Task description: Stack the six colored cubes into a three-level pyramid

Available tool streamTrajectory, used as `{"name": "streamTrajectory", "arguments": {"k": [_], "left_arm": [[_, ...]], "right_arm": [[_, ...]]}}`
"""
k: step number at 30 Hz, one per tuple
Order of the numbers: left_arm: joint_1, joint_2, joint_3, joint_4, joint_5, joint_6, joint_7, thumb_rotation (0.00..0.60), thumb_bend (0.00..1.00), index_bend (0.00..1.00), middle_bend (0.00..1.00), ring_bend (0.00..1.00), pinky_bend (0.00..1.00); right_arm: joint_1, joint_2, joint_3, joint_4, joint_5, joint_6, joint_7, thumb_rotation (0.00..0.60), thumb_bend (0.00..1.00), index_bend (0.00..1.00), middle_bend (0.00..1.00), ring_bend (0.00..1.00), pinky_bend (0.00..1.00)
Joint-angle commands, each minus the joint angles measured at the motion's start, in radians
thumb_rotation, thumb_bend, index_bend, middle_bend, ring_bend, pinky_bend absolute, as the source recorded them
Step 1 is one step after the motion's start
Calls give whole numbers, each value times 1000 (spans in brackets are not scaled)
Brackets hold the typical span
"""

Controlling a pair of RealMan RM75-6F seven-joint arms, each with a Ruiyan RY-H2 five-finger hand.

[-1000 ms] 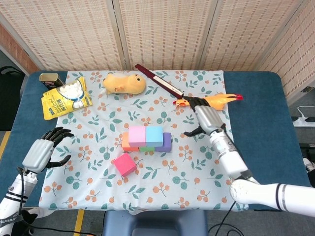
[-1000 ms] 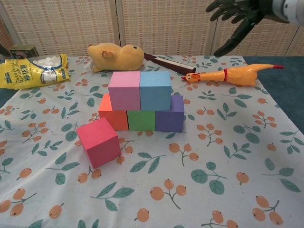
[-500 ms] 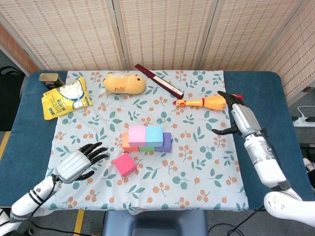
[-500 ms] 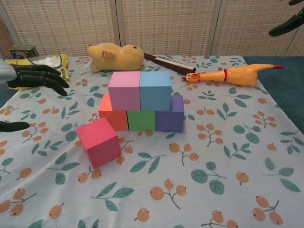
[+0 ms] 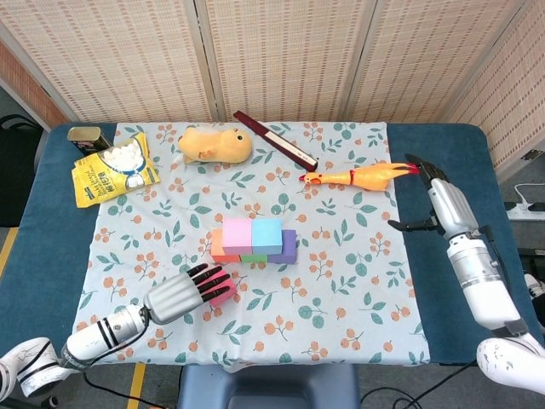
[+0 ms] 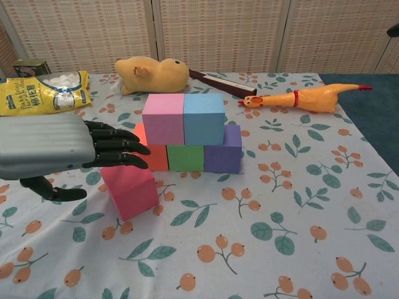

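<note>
- We see our left hand (image 6: 47,149) above the magenta cube (image 6: 131,190), fingers (image 6: 118,146) straight, holding nothing.
- Our right hand (image 5: 438,200), fingers spread and empty, hangs over the desk's right edge.

left hand (image 5: 180,294) flat, fingers (image 6: 115,146) extended, right hand (image 5: 443,203) open
</note>
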Motion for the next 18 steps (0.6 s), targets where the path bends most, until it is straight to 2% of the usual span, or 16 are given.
{"name": "streamTrajectory", "arguments": {"k": [1, 5, 12, 18], "left_arm": [[-24, -18, -6, -25, -26, -41, 41, 600, 391, 55, 0, 0, 181], [-45, -4, -23, -76, -76, -90, 80, 600, 392, 0, 0, 0, 142], [-93, -10, -59, -128, -184, -200, 148, 600, 390, 0, 0, 0, 136], [-114, -20, -66, -143, -259, -258, 200, 600, 392, 0, 0, 0, 142]], "right_arm": [[-10, 5, 0, 5, -7, -2, 10, 600, 0, 0, 63, 0, 0], [-26, 12, 4, 6, -17, -1, 28, 600, 0, 0, 61, 0, 0], [-55, 30, 8, 4, -35, 4, 58, 600, 0, 0, 58, 0, 0], [-83, 49, 12, 6, -46, 8, 90, 600, 0, 0, 58, 0, 0]]}}
